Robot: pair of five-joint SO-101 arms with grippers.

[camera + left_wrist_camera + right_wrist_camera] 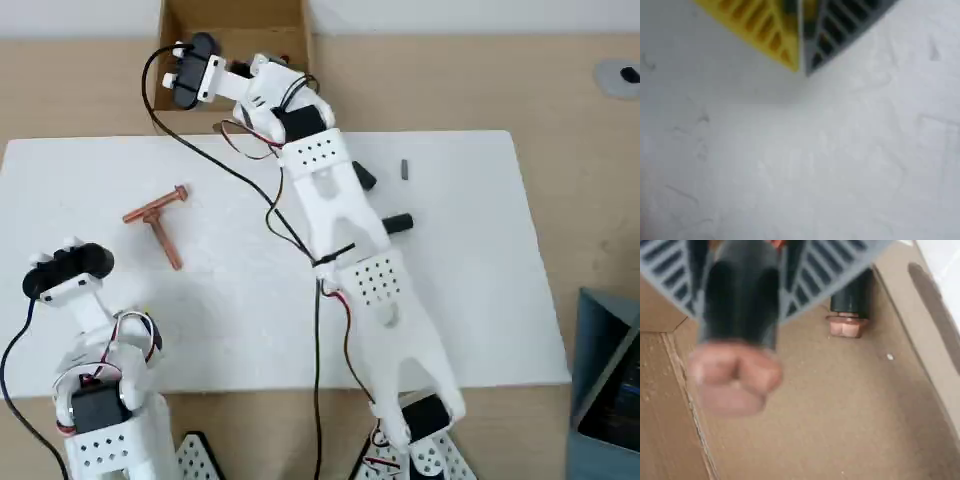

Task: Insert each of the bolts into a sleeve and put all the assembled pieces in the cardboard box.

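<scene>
The right pincer (742,285) grips a round black sleeve (740,305) with a coppery bolt (732,377) inside, above the brown cardboard box (840,415). The ridged left pincer (801,64) is squeezed closed.

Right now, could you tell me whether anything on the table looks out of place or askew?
Nothing looks damaged or spilled. The loose copper-coloured bolts lie crossed over each other in a small heap on the white mat, not yet in sleeves.

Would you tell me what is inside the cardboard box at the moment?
One sleeved bolt and at least one other bolt lie on the cardboard box floor. The right gripper holds another sleeved bolt over that floor, jaws shut, covering part of it.
</scene>
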